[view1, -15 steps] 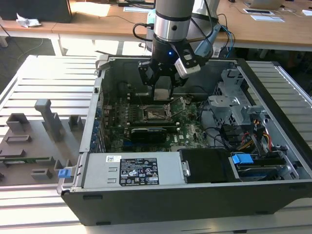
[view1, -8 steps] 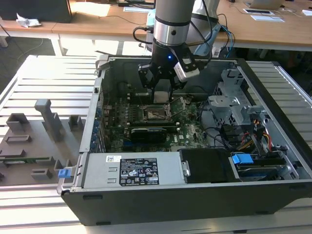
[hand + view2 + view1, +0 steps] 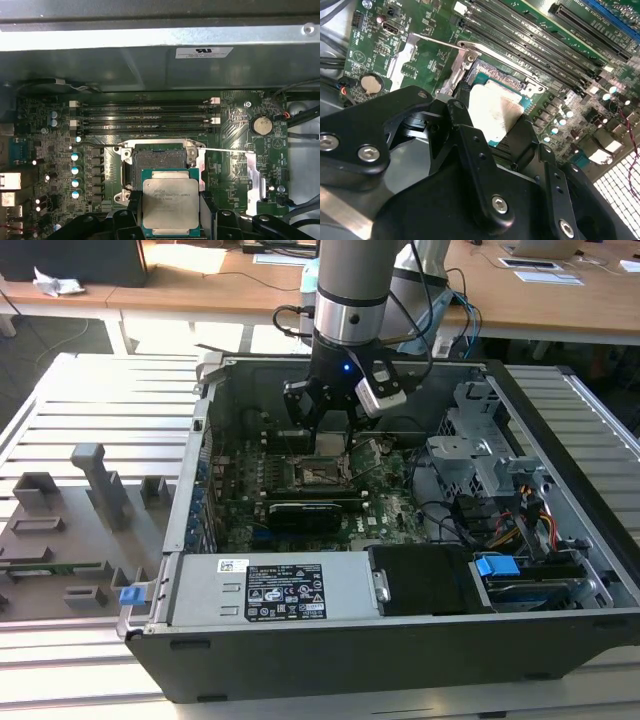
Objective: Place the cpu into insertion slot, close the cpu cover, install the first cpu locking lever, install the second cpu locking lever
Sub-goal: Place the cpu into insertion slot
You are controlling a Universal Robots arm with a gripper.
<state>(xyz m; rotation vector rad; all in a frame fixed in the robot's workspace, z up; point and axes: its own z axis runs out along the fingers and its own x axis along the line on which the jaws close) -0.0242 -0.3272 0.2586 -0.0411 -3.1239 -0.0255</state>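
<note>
Open computer case (image 3: 350, 660), end effector (image 3: 330, 437) gripping cpu (image 3: 170, 205) above insertion slot (image 3: 157, 160)

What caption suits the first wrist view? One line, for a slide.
The gripper holds the cpu by its edges near the open socket on the motherboard.

Strong daylight washes out the desks (image 3: 200, 285) behind the case (image 3: 350, 650); the case's inside lies in shadow. In the first wrist view a white glare band runs along the case wall. In the second wrist view the cpu (image 3: 495, 112) top inside the case blows out.
</note>
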